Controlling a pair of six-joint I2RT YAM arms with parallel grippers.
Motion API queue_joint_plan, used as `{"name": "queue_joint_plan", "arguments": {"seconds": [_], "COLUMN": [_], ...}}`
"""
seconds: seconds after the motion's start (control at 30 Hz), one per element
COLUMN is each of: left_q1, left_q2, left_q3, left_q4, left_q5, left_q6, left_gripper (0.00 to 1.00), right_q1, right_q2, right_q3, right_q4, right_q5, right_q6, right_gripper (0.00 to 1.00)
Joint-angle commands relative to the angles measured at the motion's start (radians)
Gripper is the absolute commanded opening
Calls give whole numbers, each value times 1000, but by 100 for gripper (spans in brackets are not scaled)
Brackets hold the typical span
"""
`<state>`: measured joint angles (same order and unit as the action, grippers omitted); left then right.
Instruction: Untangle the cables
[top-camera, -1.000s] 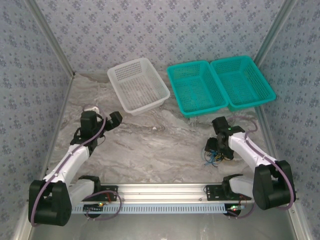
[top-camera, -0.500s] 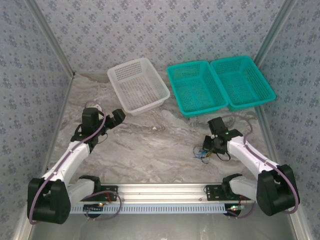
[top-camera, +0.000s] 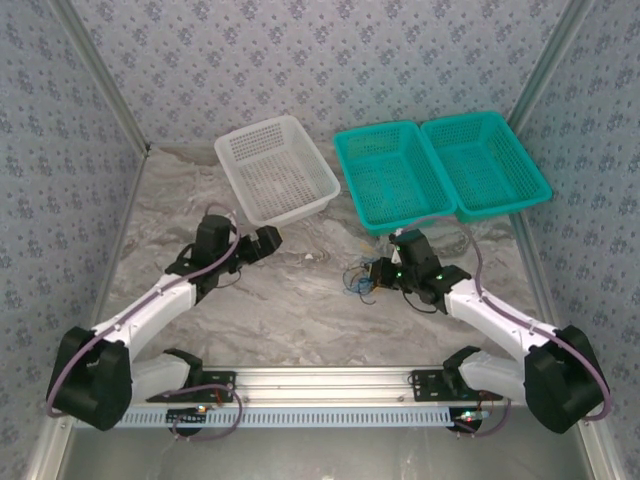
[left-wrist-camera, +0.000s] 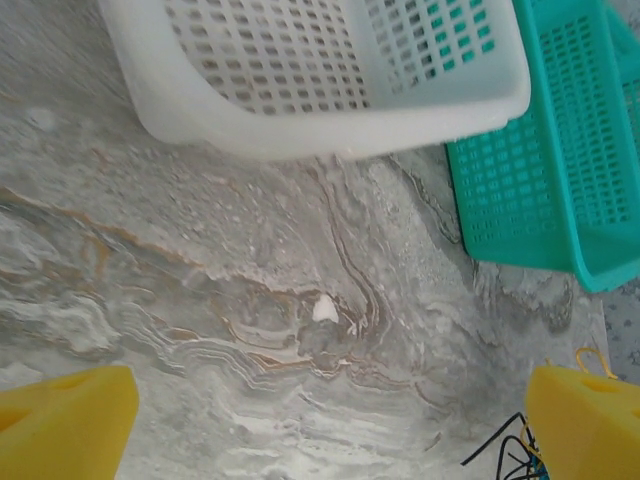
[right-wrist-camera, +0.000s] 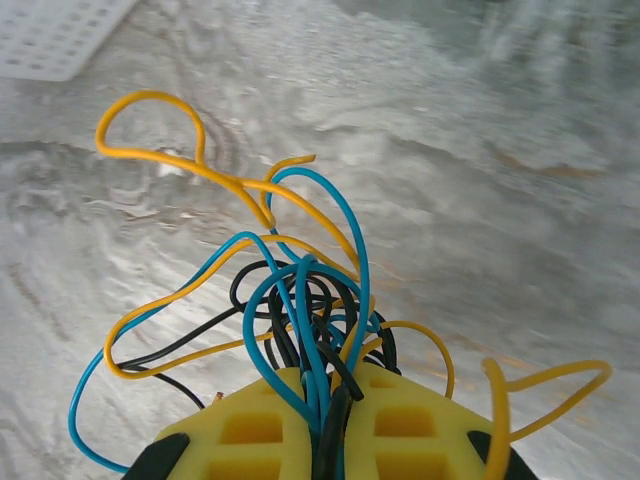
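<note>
Several thin cables (right-wrist-camera: 300, 300), blue, black and yellow, stick out in one knot from my right jaws, which are clenched on the bundle near the centre of the desk (top-camera: 300, 310), a touch toward 3 o'clock. My left jaws stand released, at 9 o'clock of the knot, their yellow fingers (left-wrist-camera: 60, 425) wide apart, with the white basket (top-camera: 275, 170) at 12 o'clock.

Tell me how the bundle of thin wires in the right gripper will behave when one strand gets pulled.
Probably springy rather than limp: the cables hold open loops beyond the right gripper. Likely very light, being so thin. Blue, black and yellow strands cross through each other, so pulling one would probably drag the whole clump.
</note>
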<state>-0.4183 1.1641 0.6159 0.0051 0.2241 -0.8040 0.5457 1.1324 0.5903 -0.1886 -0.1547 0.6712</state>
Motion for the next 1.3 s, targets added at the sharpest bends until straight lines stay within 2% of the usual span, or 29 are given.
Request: {"name": "queue_joint_plan", "arguments": {"seconds": [0.0,0.1,0.2,0.33,0.4,0.5,0.6,0.8,1.1,1.27], "left_q1": [-64,-144,-213,-249,-252,-252,-252,-252,-263,-267], "left_q2": [40,80,129,170,176,191,209,244,282,296], "left_q3": [11,32,49,61,81,99,94,143,186,205], "left_q4": [53,71,108,181,176,193,242,174,117,82], "left_q5": [-11,28,115,200,211,235,270,275,286,274], "left_q6": [-45,-6,28,32,61,82,78,105,138,160], "left_gripper": [99,99,99,94,89,74,65,41,26,25], "right_q1": [36,45,50,71,77,80,81,81,82,82], "right_q2": [33,69,114,162,184,196,189,191,199,201], "right_q3": [36,57,76,101,115,118,114,128,128,131], "right_q4": [105,154,212,238,237,246,250,225,203,196], "right_q5": [17,26,14,13,3,-11,-15,-28,-14,-16], "right_q6": [57,95,139,141,132,131,131,109,116,120], "right_gripper": [0,0,0,0,0,0,0,0,0,0]}}
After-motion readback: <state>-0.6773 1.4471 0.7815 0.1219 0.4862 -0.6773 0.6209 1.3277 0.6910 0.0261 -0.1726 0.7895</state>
